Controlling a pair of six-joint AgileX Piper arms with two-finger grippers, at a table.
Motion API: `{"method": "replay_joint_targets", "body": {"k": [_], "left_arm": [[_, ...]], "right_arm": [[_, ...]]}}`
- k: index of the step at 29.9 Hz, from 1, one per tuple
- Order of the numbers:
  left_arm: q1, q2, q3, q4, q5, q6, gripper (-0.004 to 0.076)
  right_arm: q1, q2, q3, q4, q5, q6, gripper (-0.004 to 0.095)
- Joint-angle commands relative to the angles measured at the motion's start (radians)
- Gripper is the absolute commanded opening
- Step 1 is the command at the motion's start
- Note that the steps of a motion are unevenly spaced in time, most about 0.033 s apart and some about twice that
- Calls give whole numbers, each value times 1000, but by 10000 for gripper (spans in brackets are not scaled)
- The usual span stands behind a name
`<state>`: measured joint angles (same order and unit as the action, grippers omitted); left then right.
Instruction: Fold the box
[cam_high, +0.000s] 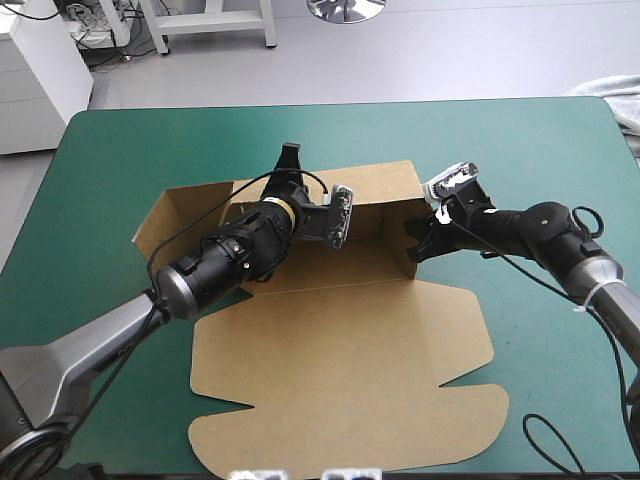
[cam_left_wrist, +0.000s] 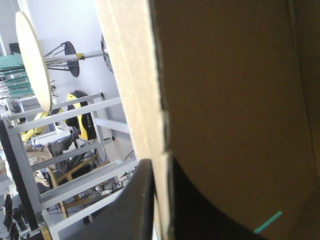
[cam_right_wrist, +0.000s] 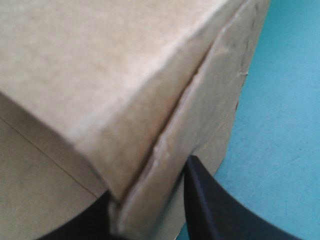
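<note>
Brown board box (cam_high: 340, 380) sits in the middle of the counter (cam_high: 540, 150), on its teal-green cover. It is partly built: the far wall and the right end wall stand upright around a trough, while the left end flap leans outward. The broad lid panel with its cut flaps lies flat on the cover toward the near edge.

The left arm reaches in from the near left corner and crosses over the left half of the box. The left gripper (cam_high: 290, 158) is at the top edge of the far wall. In the left wrist view, an edge of the box (cam_left_wrist: 225, 100) runs up between the two black fingers of the left gripper (cam_left_wrist: 162, 170), which are nearly closed, pinching the board.

The right gripper (cam_high: 418, 240) is at the right end wall. In the right wrist view, a corner of the box (cam_right_wrist: 100, 65) fills the frame. The right gripper (cam_right_wrist: 150, 190) is narrow too – its fingers clamp a doubled layer of board, with the teal-green counter (cam_right_wrist: 280, 100) just beside.
</note>
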<state>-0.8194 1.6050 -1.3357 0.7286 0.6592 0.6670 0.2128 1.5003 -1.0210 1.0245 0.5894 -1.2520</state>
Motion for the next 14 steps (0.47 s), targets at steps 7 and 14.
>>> {"method": "replay_joint_targets", "body": {"k": [7,14], "left_arm": [[-25,-50,5,-239,-21,46,291],[-36,-147,5,-322,-117,46,519]], "right_arm": [[6,-34,-30,76,2,15,-19],[6,-34,-31,76,-71,37,-17]]}}
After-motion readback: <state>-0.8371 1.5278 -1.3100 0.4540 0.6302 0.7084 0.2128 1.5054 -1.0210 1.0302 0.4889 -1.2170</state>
